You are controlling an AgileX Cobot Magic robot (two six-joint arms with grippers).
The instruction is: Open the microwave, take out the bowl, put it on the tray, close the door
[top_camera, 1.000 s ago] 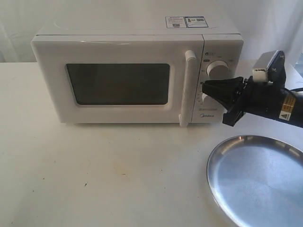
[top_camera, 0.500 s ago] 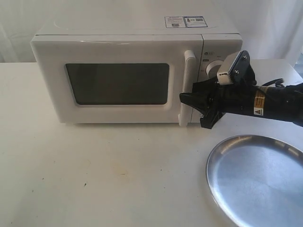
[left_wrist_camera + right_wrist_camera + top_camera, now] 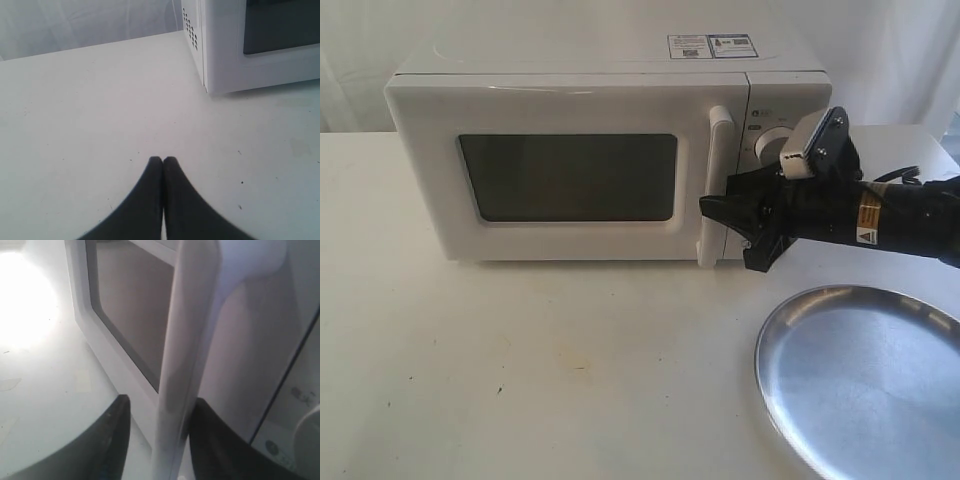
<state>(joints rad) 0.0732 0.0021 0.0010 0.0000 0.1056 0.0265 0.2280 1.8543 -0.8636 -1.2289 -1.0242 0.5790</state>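
Two risks stand out. The right jaws are spread and straddle the door handle (image 3: 715,170), low on the bar. In the right wrist view one finger (image 3: 112,440) stands clear of the handle (image 3: 180,350) while the other (image 3: 210,445) sits just beside it, so nothing is gripped yet. If they clamp off-centre like this, the smooth white bar can twist or slip out once the pull starts. Second, the microwave (image 3: 570,95) sits loose on the bench (image 3: 520,360) with nothing bracing it. The left jaws are clenched on nothing, hanging over bare bench near the microwave's far side corner (image 3: 205,60), so a stiff latch could drag the whole box forward instead of freeing the door (image 3: 430,180). A straight pull rather than an arc about the hinge, probably on the far side from the handle, would also fight the grip. The right arm (image 3: 880,215) hangs close above the silver tray (image 3: 860,390), so a low retreat may knock it. The bowl is not visible; it is presumably behind the dark window (image 3: 570,178), position unknown, door fully closed.
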